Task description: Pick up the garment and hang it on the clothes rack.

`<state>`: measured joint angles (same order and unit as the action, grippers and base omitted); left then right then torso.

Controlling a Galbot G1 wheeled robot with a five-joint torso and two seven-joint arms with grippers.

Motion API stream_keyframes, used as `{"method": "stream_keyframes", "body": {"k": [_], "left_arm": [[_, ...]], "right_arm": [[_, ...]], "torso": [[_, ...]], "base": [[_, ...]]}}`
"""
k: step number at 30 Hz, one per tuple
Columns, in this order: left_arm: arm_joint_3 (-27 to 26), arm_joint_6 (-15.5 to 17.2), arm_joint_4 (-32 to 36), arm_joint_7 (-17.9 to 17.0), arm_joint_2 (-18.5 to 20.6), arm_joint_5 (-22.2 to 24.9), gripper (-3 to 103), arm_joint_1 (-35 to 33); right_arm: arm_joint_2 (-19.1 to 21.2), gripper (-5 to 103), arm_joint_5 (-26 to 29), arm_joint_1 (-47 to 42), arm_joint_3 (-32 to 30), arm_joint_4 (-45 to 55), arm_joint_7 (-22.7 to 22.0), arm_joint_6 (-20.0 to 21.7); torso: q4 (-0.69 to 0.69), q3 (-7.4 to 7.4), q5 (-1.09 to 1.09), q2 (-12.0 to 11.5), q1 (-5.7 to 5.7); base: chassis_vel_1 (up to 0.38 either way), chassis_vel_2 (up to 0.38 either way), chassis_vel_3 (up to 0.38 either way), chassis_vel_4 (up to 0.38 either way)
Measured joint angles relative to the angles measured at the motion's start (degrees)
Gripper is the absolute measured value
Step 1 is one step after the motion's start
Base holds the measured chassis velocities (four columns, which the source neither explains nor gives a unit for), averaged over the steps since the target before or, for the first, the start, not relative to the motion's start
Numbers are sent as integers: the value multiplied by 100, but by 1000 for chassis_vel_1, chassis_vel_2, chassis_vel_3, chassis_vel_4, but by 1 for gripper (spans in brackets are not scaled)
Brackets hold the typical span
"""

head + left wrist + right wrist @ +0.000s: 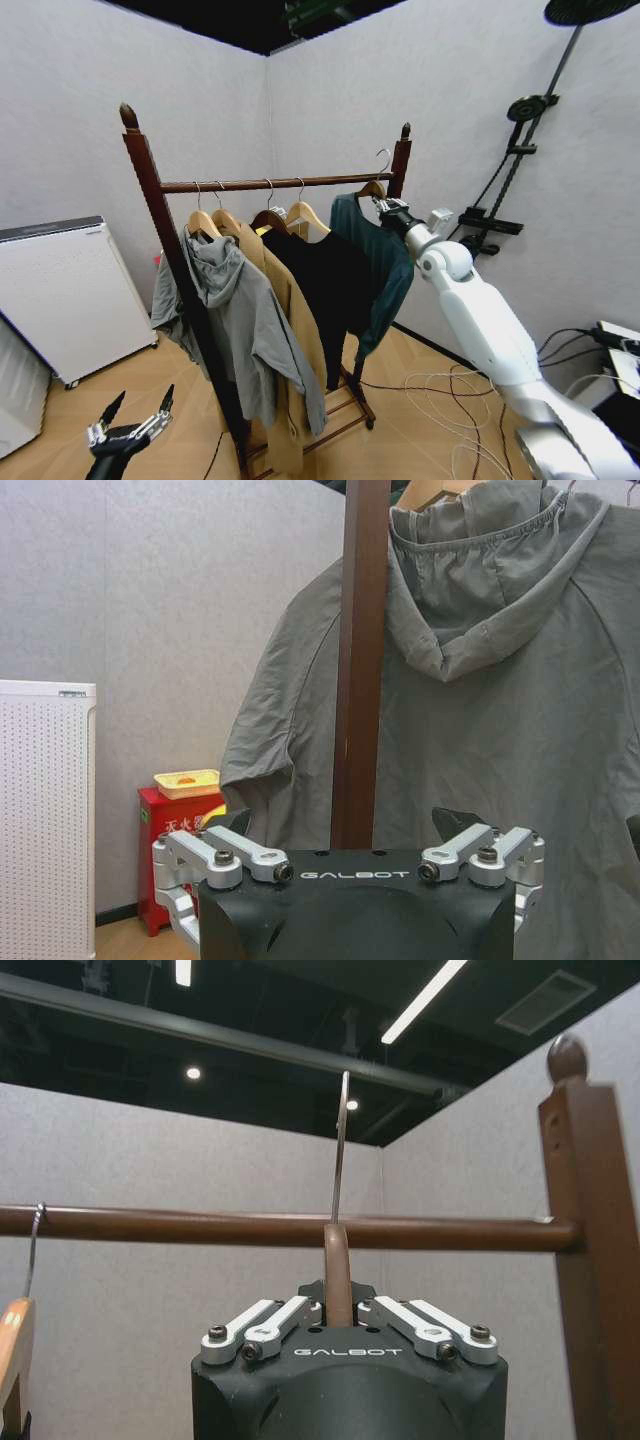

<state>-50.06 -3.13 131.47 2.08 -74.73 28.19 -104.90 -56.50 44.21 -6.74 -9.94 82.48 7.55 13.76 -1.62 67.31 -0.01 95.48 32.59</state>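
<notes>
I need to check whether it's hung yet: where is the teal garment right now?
In the head view, the garment hangs at the clothes rack's right end beside the black garment, its hanger gripped by the right tool, hook above the bar.

Grey walls [80, 130], wood floor [420, 430], white cabinet [65, 295]

Head view faces clothes rack [290, 183] from above, mid-range. Left wrist view: close, low, post centre-frame. Right wrist view: close under bar, upward; rack shared.
</notes>
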Motion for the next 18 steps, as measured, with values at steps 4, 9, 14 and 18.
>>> {"method": "stream_keyframes", "body": {"k": [4,9,14,18], "left_arm": [[0,0,0,0,0,0,100,1],[0,0,0,0,0,0,100,1],[0,0,0,0,0,0,100,1],[0,0,0,0,0,0,100,0]], "right_arm": [[-210,10,131,323,314,-361,-24,137],[-453,10,62,499,506,-685,-24,222],[-574,10,-96,432,547,-744,-21,337],[-567,10,-193,256,498,-636,-23,340]], "torso": [[2,1,0,-2,2],[0,0,1,-2,1],[2,0,-1,-1,0],[0,-1,1,-1,0]], "base": [[0,0,0,0],[0,0,0,0],[0,0,0,0],[0,0,0,0]]}}
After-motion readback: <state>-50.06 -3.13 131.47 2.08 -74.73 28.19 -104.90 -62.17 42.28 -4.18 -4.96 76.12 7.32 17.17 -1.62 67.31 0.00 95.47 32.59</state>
